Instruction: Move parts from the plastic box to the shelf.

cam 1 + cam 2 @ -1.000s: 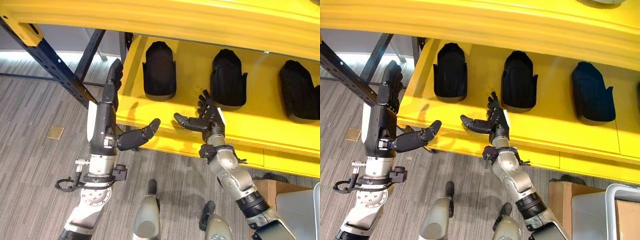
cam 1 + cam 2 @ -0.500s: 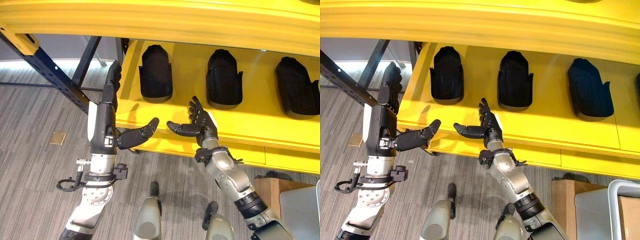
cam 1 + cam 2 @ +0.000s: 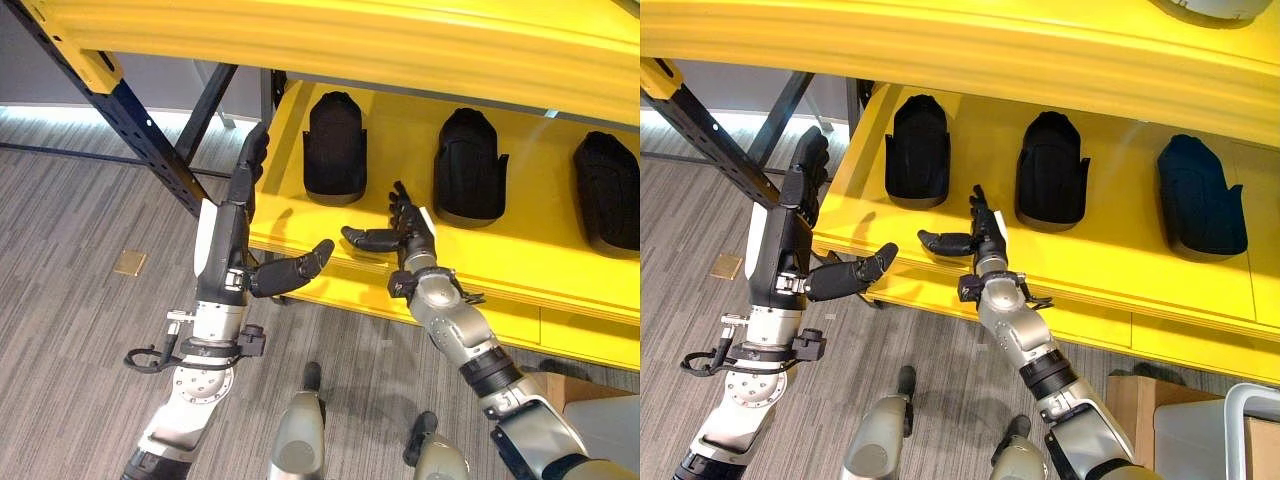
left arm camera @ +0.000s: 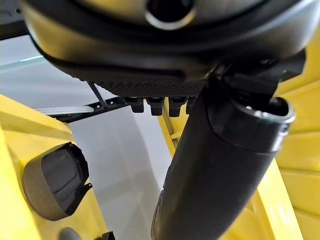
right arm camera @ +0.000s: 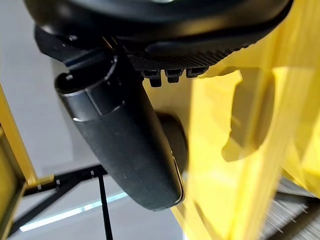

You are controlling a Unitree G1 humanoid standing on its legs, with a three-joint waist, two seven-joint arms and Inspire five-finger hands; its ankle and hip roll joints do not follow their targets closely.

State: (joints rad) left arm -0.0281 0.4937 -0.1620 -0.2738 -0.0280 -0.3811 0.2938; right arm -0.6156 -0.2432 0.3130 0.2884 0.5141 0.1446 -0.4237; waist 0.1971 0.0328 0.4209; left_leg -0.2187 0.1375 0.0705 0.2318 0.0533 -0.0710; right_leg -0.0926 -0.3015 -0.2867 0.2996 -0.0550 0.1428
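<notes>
Three black parts lie in a row on the yellow shelf [image 3: 520, 265]: the left part [image 3: 334, 148], the middle part [image 3: 470, 168] and the right part [image 3: 610, 195]. My left hand [image 3: 225, 240] stands upright at the shelf's left end, fingers straight, thumb stretched toward the shelf's front edge, holding nothing. My right hand [image 3: 408, 232] is open over the front edge, between the left and middle parts, its thumb pointing left, also empty. The left wrist view shows a black part [image 4: 55, 180] past the thumb [image 4: 215, 165]. The grey plastic box [image 3: 1250, 430] sits at the lower right.
A dark blue shelf brace [image 3: 150, 140] slants past my left hand. An upper yellow shelf [image 3: 400, 40] overhangs the parts. A cardboard box [image 3: 1130, 400] stands on the floor beside the plastic box. A small tan plate [image 3: 128, 262] lies on the floor at left.
The camera has shifted, sliding the shelf a little rightward in view. My right hand has drifted slightly left along the shelf's front edge. Both hands stay open and empty.
</notes>
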